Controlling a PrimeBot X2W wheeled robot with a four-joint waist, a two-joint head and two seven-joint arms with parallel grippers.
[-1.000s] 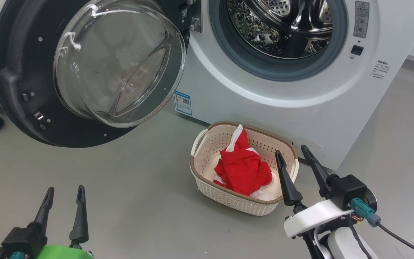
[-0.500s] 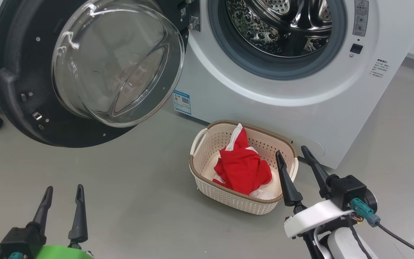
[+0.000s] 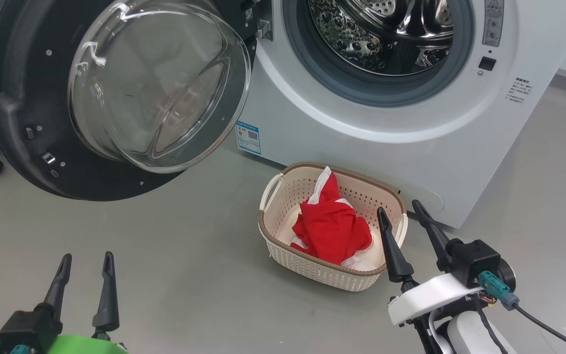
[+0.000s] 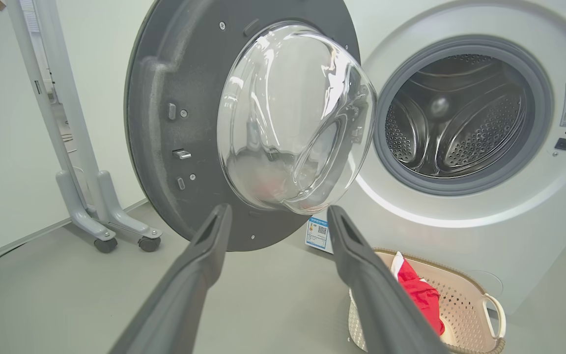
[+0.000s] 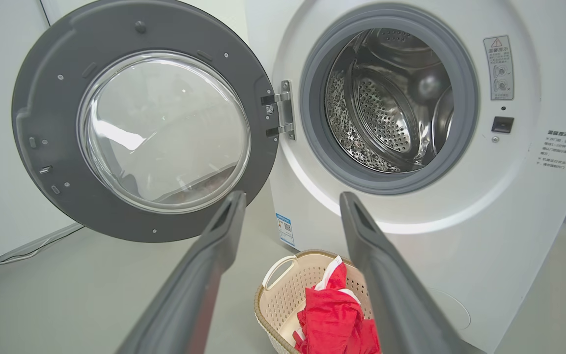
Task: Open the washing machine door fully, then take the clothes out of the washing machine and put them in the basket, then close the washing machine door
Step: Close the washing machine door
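One basket, one garment

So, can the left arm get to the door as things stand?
Probably yes: the left claw is open, and just bare floor lies between it and the wide-open door. The basket stands well to its right, out of the way.

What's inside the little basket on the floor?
The basket holds the clothes, a crumpled red garment with white parts. Some bare cream bottom shows beside it; whatever lies under the heap is covered.
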